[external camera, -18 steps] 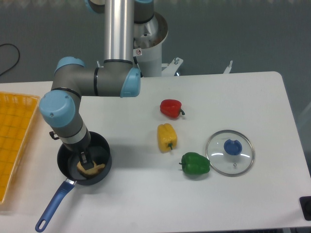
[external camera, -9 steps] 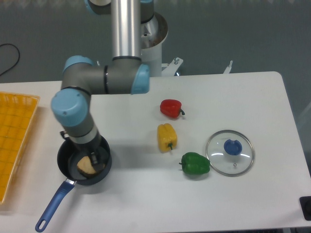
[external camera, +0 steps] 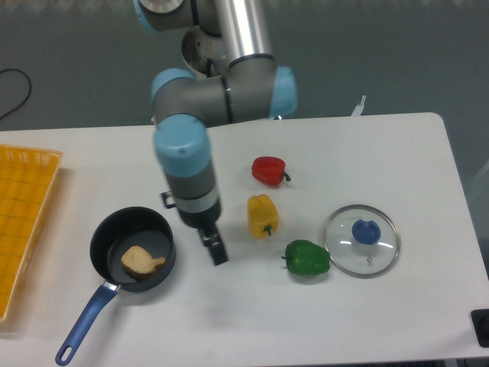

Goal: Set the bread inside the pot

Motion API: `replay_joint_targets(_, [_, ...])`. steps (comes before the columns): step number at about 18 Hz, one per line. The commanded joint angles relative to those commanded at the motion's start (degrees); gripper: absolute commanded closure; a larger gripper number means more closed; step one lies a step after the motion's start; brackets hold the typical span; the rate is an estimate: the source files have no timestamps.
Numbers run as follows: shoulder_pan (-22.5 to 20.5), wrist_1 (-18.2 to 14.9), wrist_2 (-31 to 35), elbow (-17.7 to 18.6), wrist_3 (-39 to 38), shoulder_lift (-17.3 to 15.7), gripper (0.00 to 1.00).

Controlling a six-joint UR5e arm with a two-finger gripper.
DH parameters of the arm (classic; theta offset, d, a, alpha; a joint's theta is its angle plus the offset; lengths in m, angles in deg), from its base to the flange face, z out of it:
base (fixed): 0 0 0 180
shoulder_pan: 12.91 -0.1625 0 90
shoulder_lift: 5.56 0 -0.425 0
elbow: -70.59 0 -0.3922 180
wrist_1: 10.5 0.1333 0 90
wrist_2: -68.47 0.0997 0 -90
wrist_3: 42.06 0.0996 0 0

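While the bread is lying inside the pot, resting on the dark bottom toward the side nearest the handle, the gripper is hanging over bare table just to the right of the pot's rim, between the pot and the yellow pepper. The claw is carrying nothing, but its dark fingers are showing as one narrow shape from this angle, so whether they are apart or together cannot be told. The pot is sitting near the left front of the white table, its long blue handle pointing toward the front left corner. The arm is reaching down from above, its grey links and blue joint caps crossing over the back of the table and its wrist standing nearly upright above the claw. The yellow pepper is standing just right of the wrist; a red pepper is lying behind it, and a green pepper is lying in front and to its right. Beside the green pepper, nearly touching it, a round glass lid with a blue knob is lying flat. A yellow basket is sitting at the left edge, well apart from the pot.
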Motion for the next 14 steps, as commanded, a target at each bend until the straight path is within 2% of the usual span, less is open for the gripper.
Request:
replay_joint_targets(4, [-2.90,-0.18,0.09,-0.09,3.43,-0.97,0.00])
replay_joint_targets(7, [-5.19,-1.58,0.17,-0.26,5.98,-0.97,0.00])
replay_joint_targets(14, [-6.25,-1.76,0.09,0.09,6.78,-0.88,0.00])
